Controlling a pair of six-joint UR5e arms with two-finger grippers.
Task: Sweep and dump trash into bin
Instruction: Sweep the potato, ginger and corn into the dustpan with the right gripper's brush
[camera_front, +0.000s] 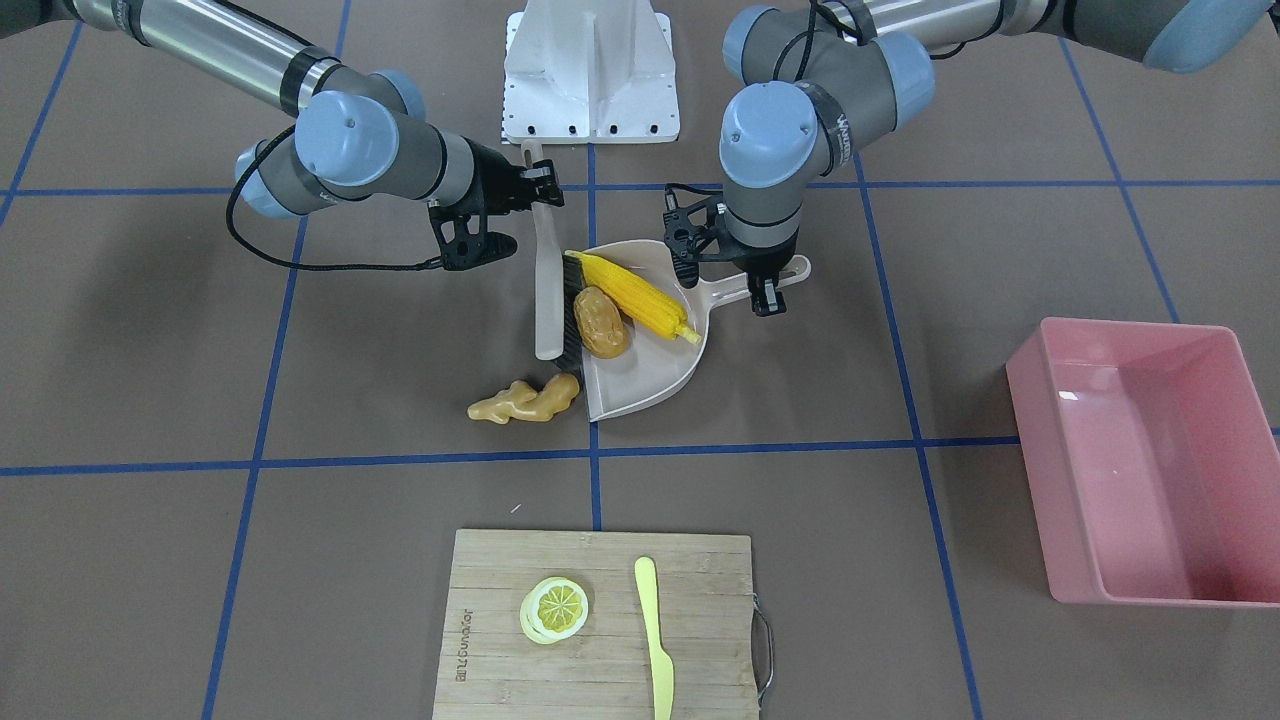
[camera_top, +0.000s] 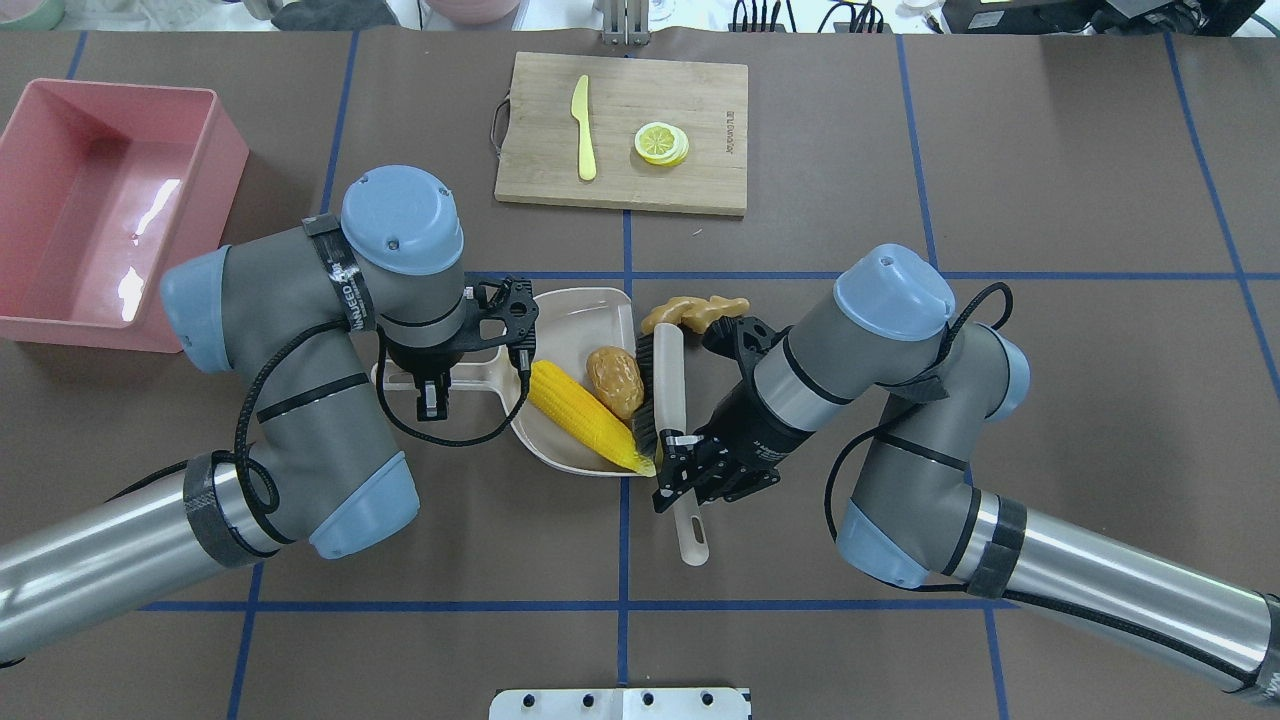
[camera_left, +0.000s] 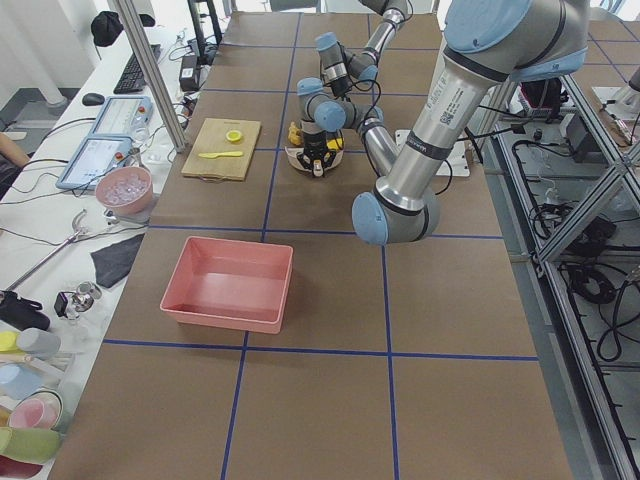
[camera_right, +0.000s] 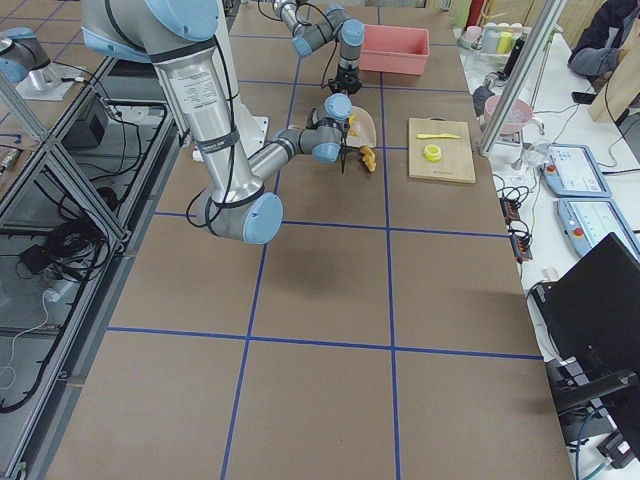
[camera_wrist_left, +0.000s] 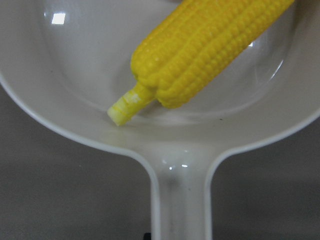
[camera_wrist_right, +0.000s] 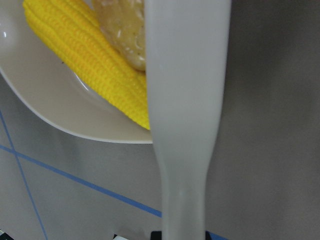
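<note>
The yellow corn cob (camera_front: 632, 292) and the brown potato (camera_front: 600, 322) lie in the beige dustpan (camera_front: 645, 375). The tan ginger root (camera_front: 520, 401) lies on the table just outside the pan's mouth corner. My left gripper (camera_top: 430, 385) is shut on the dustpan's handle (camera_wrist_left: 180, 200). My right gripper (camera_top: 680, 465) is shut on the handle of the brush (camera_top: 670, 400), whose dark bristles stand against the potato (camera_top: 614, 380) at the pan's mouth. The pink bin (camera_top: 120, 87) stands empty, far off on my left.
A wooden cutting board (camera_top: 700, 150) with a lemon slice (camera_top: 661, 143) and a pale yellow knife (camera_top: 583, 130) lies across the table from me. The white base mount (camera_front: 590, 70) sits between my arms.
</note>
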